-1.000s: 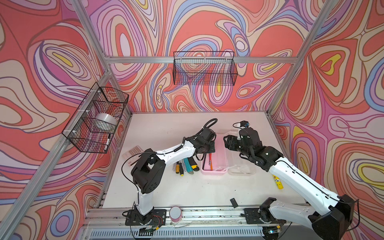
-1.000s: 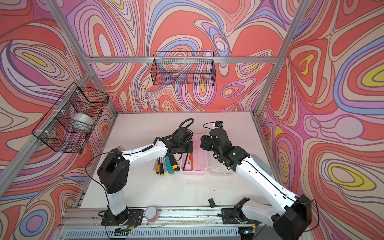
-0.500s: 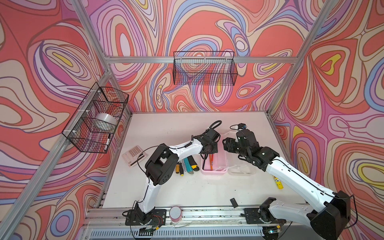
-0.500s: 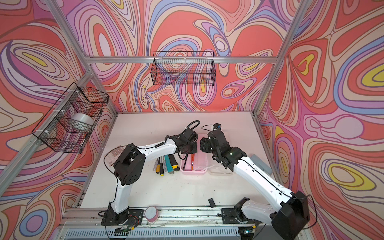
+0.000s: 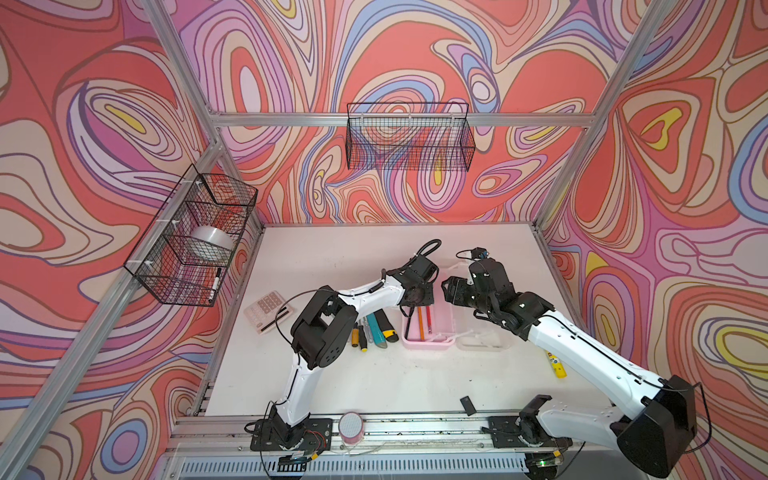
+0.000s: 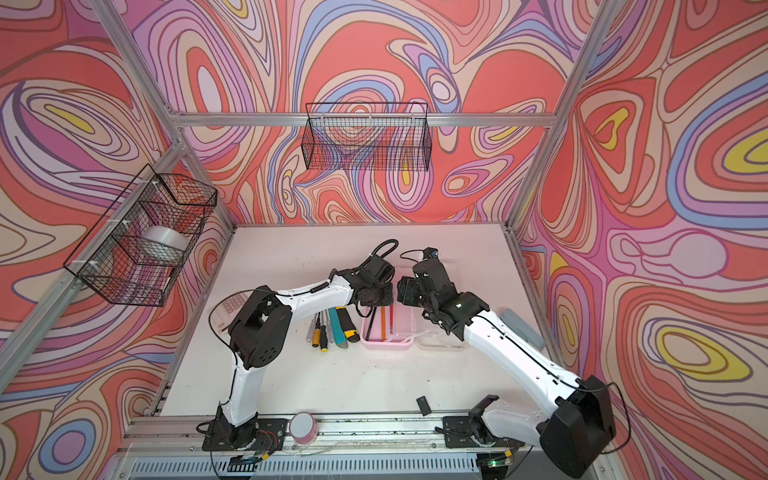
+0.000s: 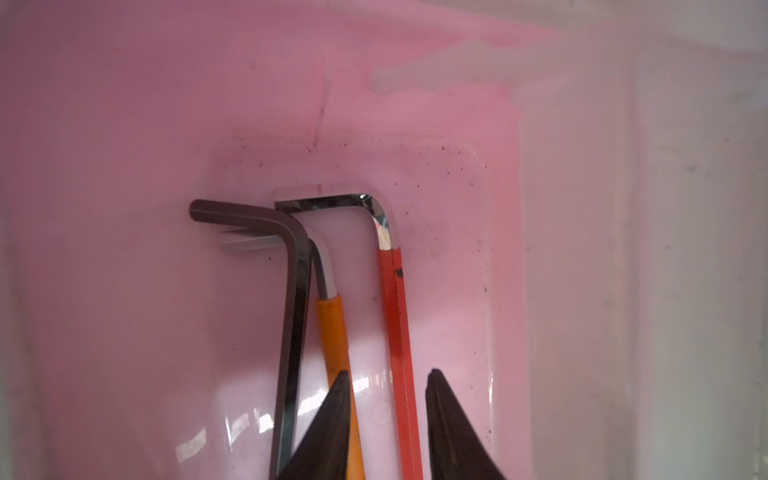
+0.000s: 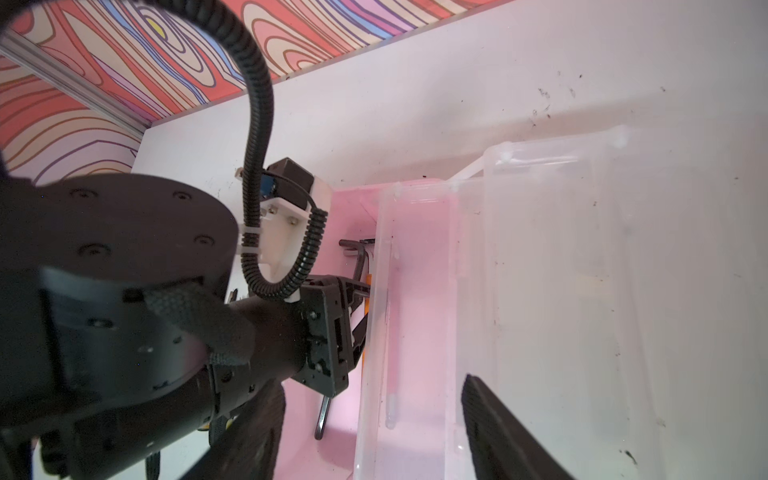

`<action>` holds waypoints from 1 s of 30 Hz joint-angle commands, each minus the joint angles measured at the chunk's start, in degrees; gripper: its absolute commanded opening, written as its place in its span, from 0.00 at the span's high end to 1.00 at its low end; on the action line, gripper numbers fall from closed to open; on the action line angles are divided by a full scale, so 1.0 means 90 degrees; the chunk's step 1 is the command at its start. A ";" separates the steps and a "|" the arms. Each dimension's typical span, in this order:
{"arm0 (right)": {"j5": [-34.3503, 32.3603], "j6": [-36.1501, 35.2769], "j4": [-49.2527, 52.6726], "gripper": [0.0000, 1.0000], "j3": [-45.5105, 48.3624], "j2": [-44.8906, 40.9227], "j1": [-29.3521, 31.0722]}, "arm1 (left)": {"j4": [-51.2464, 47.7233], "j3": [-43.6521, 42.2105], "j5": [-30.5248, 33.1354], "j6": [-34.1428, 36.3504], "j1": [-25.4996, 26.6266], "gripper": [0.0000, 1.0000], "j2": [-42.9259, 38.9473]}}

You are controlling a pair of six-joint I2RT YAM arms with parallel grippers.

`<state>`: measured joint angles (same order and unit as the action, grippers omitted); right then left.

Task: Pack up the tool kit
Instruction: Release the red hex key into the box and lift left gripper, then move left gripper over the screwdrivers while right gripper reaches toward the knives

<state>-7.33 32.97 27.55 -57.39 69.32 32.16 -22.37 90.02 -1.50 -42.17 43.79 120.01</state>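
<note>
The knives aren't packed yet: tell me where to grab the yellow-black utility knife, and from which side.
Probably its black mid-body, from straight above, claw across the width: the yellow-black utility knife lies flat, the teal knife close alongside.

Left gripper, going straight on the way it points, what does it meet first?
The left gripper would probably meet the red hex key between its jaws, then the pink box floor; depth unclear.

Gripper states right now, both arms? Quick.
Left gripper: open, jaws either side of the red hex key, not gripping it.
Right gripper: open, jaws straddling the edge of the lid.
</note>
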 commanded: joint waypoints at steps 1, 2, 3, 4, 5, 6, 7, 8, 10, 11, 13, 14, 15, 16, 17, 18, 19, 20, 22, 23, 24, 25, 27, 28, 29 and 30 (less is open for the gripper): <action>0.0177 -0.0137 0.0046 0.30 -0.0313 0.0002 -0.0029 | -0.0250 0.0124 0.0117 0.0218 -0.0114 0.66 -0.0627; 0.0190 -0.0163 0.0087 0.30 -0.0390 0.0011 -0.0023 | -0.0222 0.0010 0.0150 0.0261 -0.0127 0.66 -0.0827; 0.0208 -0.0212 0.0149 0.31 -0.0486 0.0029 -0.0023 | -0.0189 -0.0133 0.0213 0.0301 -0.0129 0.65 -0.1127; 0.0194 -0.0250 0.0234 0.31 -0.0612 0.0068 -0.0010 | -0.0145 -0.0289 0.0273 0.0370 -0.0134 0.64 -0.1394; 0.0181 -0.0286 0.0294 0.31 -0.0711 0.0104 0.0013 | -0.0113 -0.0455 0.0337 0.0402 -0.0141 0.63 -0.1625; 0.0118 -0.0318 0.0367 0.32 -0.0823 0.0154 0.0060 | -0.0132 -0.0602 0.0403 0.0425 -0.0141 0.62 -0.1882; 0.0023 -0.0349 0.0428 0.32 -0.0933 0.0212 0.0144 | -0.0171 -0.0734 0.0501 0.0470 -0.0139 0.62 -0.2129; -0.0062 -0.0370 0.0484 0.32 -0.1027 0.0275 0.0218 | -0.0205 -0.0885 0.0588 0.0503 -0.0148 0.62 -0.2325; -0.0243 -0.0387 0.0613 0.34 -0.1242 0.0441 0.0431 | -0.0351 -0.1233 0.0819 0.0542 -0.0141 0.62 -0.2767; -0.0317 -0.0390 0.0637 0.35 -0.1326 0.0510 0.0547 | -0.0428 -0.1409 0.0936 0.0566 -0.0148 0.63 -0.2943; -0.0340 -0.0349 0.0750 0.38 -0.1496 0.0702 0.0777 | -0.0711 -0.1822 0.1380 0.0564 -0.0158 0.64 -0.3316; -0.0352 -0.0334 0.0772 0.39 -0.1550 0.0788 0.0890 | -0.0830 -0.2023 0.1530 0.0560 -0.0177 0.64 -0.3471; -0.0389 -0.0347 0.0786 0.40 -0.1599 0.0883 0.1027 | -0.0933 -0.2286 0.1594 0.0536 -0.0245 0.64 -0.3659; -0.0429 -0.0348 0.0809 0.40 -0.1658 0.0988 0.1188 | -0.0952 -0.2554 0.1470 0.0534 -0.0345 0.64 -0.3843; -0.0456 -0.0358 0.0853 0.40 -0.1719 0.1104 0.1327 | -0.0906 -0.2808 0.1297 0.0526 -0.0482 0.64 -0.3994; -0.0529 -0.0379 0.0943 0.41 -0.1832 0.1259 0.1493 | -0.0836 -0.3119 0.1128 0.0456 -0.0629 0.63 -0.4167; -0.0626 -0.0410 0.1079 0.40 -0.1970 0.1440 0.1688 | -0.0737 -0.3384 0.0945 0.0428 -0.0763 0.63 -0.4319; -0.0689 -0.0438 0.1188 0.39 -0.2108 0.1622 0.1835 | -0.0650 -0.3618 0.0819 0.0465 -0.0842 0.63 -0.4419; -0.0714 -0.0446 0.1381 0.38 -0.2372 0.2007 0.2099 | -0.0589 -0.3951 0.0849 0.0487 -0.0880 0.63 -0.4559; -0.0711 -0.0416 0.1384 0.37 -0.2447 0.2149 0.2210 | -0.0543 -0.4067 0.0860 0.0496 -0.0886 0.63 -0.4587; -0.0631 -0.0368 0.1355 0.37 -0.2492 0.2288 0.2279 | -0.0502 -0.4165 0.0859 0.0496 -0.0898 0.63 -0.4585; -0.0500 -0.0297 0.1308 0.37 -0.2529 0.2427 0.2334 | -0.0439 -0.4259 0.0855 0.0496 -0.0908 0.63 -0.4570; -0.0271 -0.0170 0.1118 0.38 -0.2502 0.2639 0.2394 | -0.0377 -0.4373 0.0854 0.0466 -0.0993 0.64 -0.4478; -0.0195 -0.0094 0.1046 0.38 -0.2494 0.2765 0.2432 | -0.0469 -0.4378 0.0843 0.0418 -0.1095 0.65 -0.4422; -0.0152 -0.0042 0.1012 0.38 -0.2485 0.2858 0.2458 | -0.0526 -0.4396 0.0801 0.0418 -0.1200 0.66 -0.4399; -0.0114 0.0000 0.0958 0.38 -0.2481 0.2966 0.2504 | -0.0566 -0.4440 0.0765 0.0406 -0.1376 0.67 -0.4438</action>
<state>-9.80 31.09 36.82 -79.22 94.19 54.11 -27.03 50.89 5.65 -37.78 34.13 80.29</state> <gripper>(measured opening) 0.619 0.342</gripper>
